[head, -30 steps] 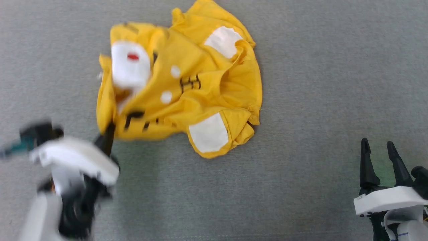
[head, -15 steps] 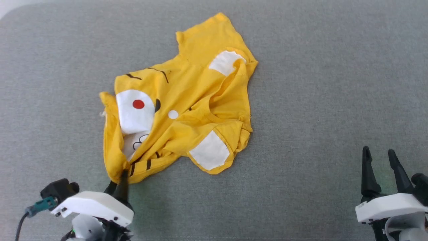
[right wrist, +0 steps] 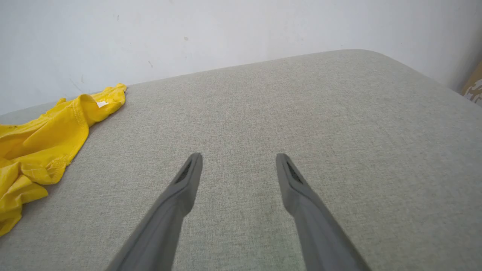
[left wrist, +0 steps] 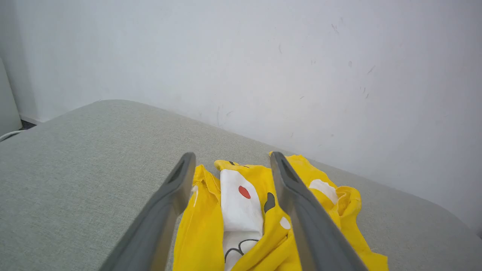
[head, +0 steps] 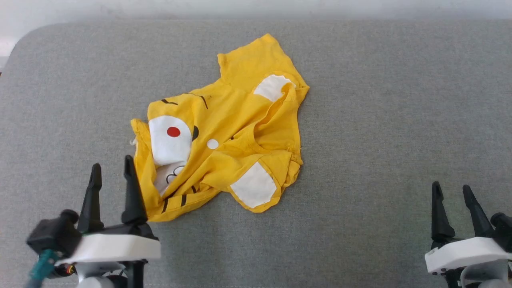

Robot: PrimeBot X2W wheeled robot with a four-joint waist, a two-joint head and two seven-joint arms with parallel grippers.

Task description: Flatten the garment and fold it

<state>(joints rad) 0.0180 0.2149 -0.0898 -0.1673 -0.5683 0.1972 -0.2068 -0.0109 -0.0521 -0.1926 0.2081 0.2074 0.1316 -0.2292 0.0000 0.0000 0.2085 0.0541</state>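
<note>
Left end effector [head: 112, 163] lets go of the yellow T-shirt [head: 236, 136] it was pinching a moment ago, fingers now spread wide at lower left. Shirt's crumpled mid-frame on the grey worktop [head: 380, 100]. Right end effector [head: 451, 185] sits open, lower right.

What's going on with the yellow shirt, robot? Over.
Left tool, right tool open, empty. Yellow shirt crumpled on grey surface, unfolded. Nothing in the way.
</note>
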